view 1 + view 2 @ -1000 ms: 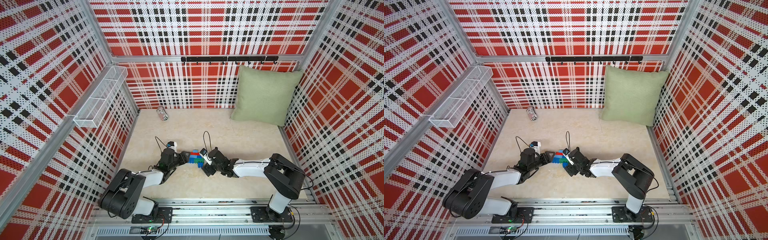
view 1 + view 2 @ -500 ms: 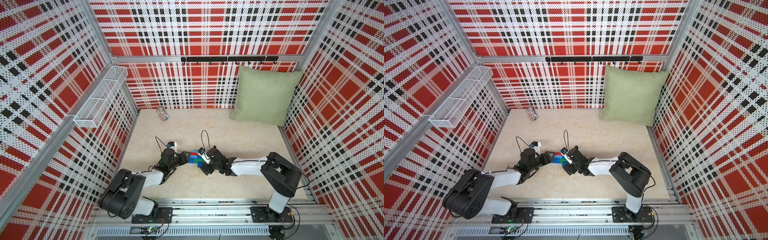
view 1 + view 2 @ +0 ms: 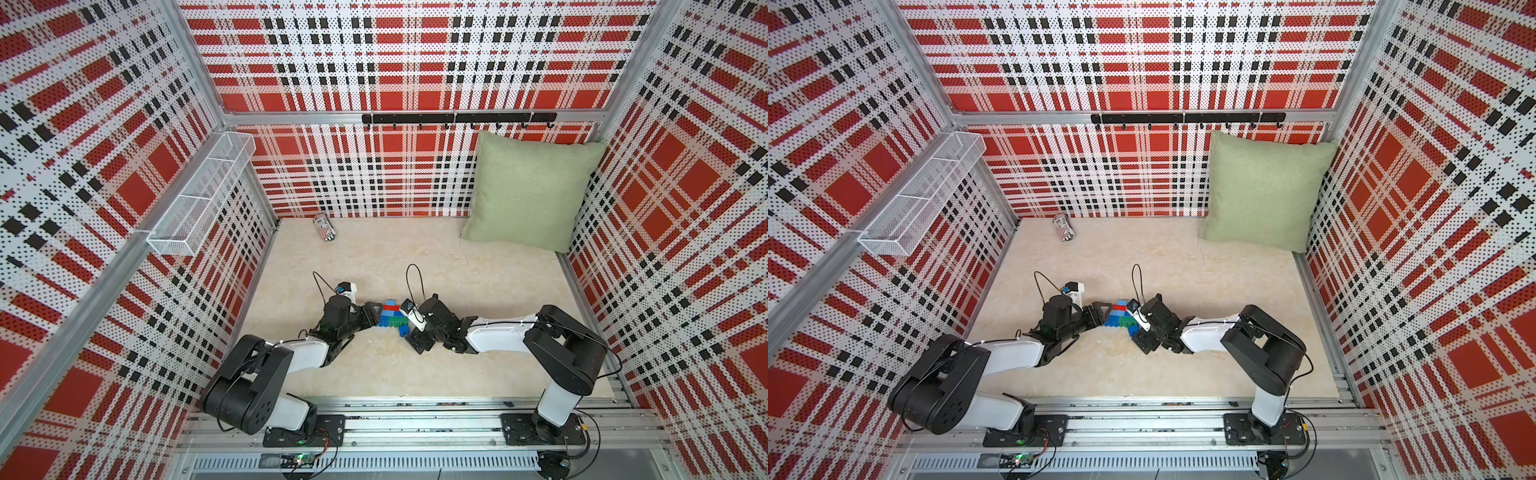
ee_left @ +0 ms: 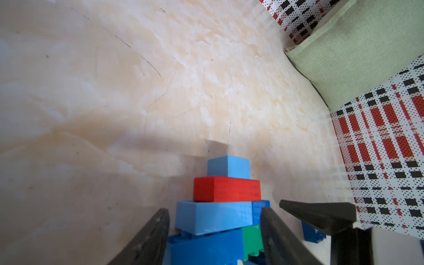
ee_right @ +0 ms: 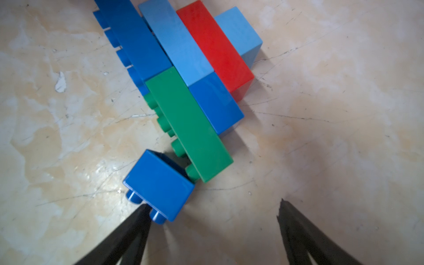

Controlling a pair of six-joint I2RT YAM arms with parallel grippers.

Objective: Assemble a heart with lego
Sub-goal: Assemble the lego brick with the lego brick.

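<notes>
1 heart (image 3: 390, 319) (image 5: 190, 75), a flat cluster of joined studded plastic bricks, lies near the middle of the beige marbled counter (image 3: 374, 266), between the 2 hands. 6 joined bricks show in the right wrist view: 2 long blue, 1 red strip, 1 green strip, 2 square blue.

1 small square dark-blue brick (image 5: 158, 183), loose, sits tilted against the end studs of the green strip.

1 left hand (image 4: 214, 210): half-closed, fingers apart beside the heart's left end, not pressing on any brick.

1 right hand (image 5: 214, 204): wide, nothing between the fingers; 1 finger touches the loose brick's studs.

1 pale green fabric cushion (image 3: 528, 187), far right corner.

1 striped can (image 3: 325, 226), on its side, far edge.
</notes>
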